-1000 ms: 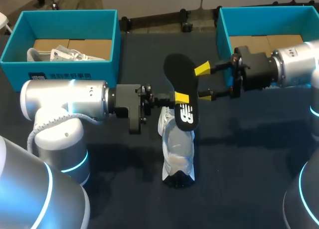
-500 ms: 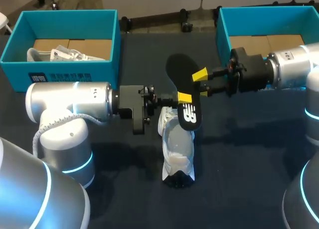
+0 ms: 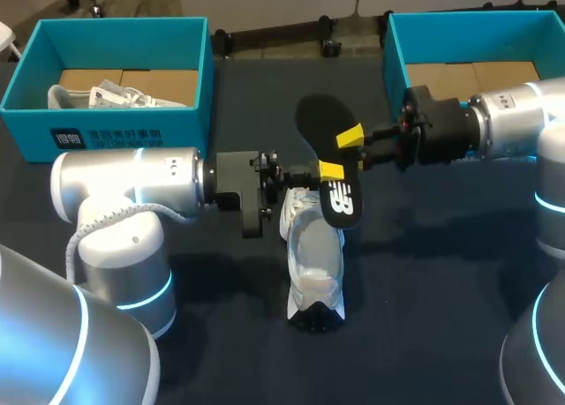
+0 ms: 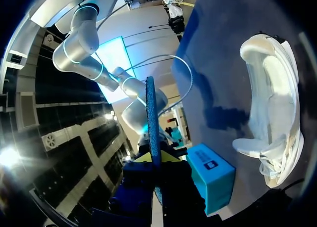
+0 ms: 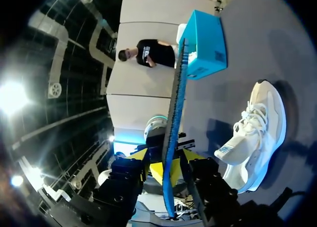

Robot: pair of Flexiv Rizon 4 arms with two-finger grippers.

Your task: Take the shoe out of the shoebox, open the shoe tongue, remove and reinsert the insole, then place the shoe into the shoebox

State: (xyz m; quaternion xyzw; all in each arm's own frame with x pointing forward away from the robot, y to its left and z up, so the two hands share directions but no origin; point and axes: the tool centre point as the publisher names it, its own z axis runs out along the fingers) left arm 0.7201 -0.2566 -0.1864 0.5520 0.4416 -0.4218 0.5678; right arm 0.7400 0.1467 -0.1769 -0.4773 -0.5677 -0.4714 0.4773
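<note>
insole (image 3: pixel 316 123): clamped by both left gripper (image 3: pixel 330 170) and right gripper (image 3: pixel 351 144) | shoe (image 3: pixel 315 266): directly below, table centre | left shoebox (image 3: pixel 124 137), right shoebox (image 3: pixel 395 63): far corners

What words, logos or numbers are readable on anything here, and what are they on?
On the insole: a white logo mark near one end, no words to quote.
On the left shoebox: a white-printed label on the front wall, too small to read.
On the shoe: nothing legible.
</note>
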